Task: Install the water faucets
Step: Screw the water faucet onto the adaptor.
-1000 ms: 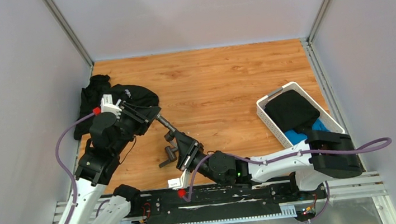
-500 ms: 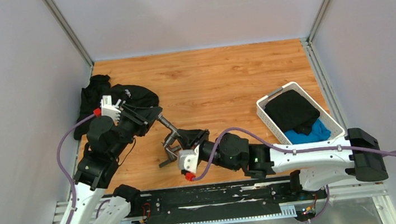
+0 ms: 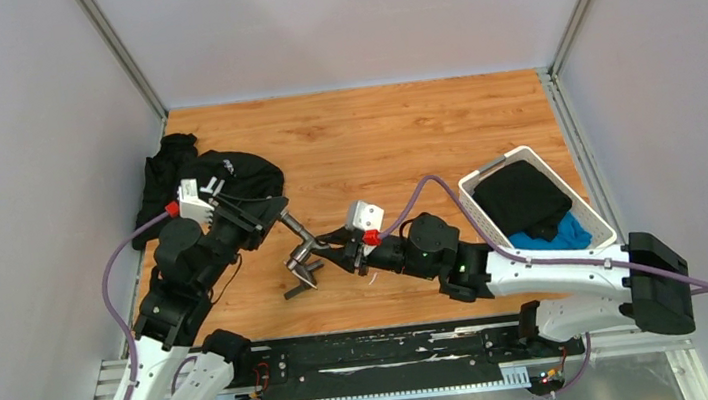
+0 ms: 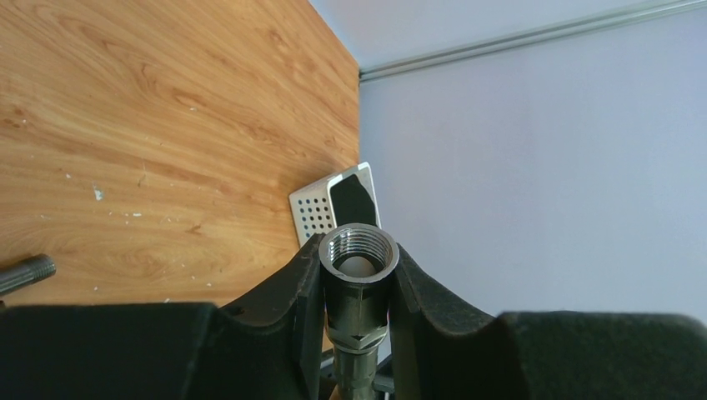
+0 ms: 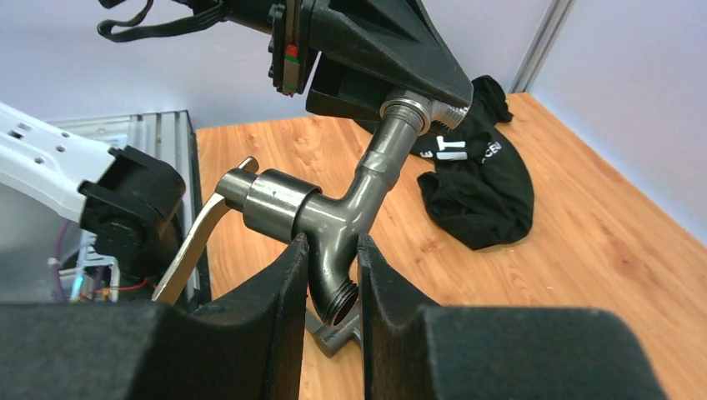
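Faucet part-assembled, held in the air between both arms.
Left end effector (image 4: pixel 357 271) gripped the threaded fitting (image 4: pixel 358 250) and right end effector (image 5: pixel 332 254) clamped the faucet (image 5: pixel 333 208) over the counter's (image 3: pixel 404 144) near-left. The joint looked unfinished, and a loose piece (image 3: pixel 296 290) lay beneath.

Dk-grey faucet (image 5: pixel 329 218), blk garment (image 3: pixel 236 170), wht basket (image 3: pixel 480 214), wood-grain table (image 3: pixel 404 144).

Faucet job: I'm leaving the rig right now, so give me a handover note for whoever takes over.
Left gripper: shut on the faucet's threaded inlet end.
Right gripper: shut on its spout.
Faucet: held between both, off the table, lever handle attached.
Loose grey piece: on the table below it.
Done: faucet picked up, gripped at both ends.
Left: fit the loose piece; nothing looks installed yet.
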`<state>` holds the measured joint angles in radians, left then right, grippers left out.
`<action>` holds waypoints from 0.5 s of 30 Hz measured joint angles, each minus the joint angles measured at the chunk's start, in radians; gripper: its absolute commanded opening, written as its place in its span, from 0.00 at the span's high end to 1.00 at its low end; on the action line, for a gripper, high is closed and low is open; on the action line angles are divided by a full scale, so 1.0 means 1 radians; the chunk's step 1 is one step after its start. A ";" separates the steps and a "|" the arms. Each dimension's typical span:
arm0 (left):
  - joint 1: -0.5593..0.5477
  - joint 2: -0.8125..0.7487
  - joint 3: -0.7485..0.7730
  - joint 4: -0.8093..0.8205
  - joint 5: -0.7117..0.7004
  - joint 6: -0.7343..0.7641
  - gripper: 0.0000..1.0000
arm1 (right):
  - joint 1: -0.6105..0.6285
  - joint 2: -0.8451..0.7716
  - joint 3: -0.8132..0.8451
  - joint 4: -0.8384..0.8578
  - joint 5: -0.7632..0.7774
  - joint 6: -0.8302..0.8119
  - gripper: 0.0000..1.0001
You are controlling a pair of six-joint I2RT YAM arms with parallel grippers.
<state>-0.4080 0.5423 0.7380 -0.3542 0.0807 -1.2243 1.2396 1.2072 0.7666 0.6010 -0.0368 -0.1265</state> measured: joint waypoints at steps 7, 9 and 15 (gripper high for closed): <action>0.000 -0.005 0.000 -0.007 0.005 0.020 1.00 | -0.071 0.000 -0.018 0.049 -0.091 0.237 1.00; 0.000 -0.005 0.000 -0.015 0.013 0.021 1.00 | -0.097 0.000 -0.021 0.077 -0.102 0.305 1.00; -0.001 -0.025 -0.013 -0.010 0.026 0.025 1.00 | -0.181 0.028 -0.068 0.230 -0.156 0.545 1.00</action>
<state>-0.4091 0.5175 0.7246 -0.3641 0.1066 -1.1992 1.0584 1.2354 0.6991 0.8310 -0.1928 0.4187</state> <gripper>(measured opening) 0.319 0.002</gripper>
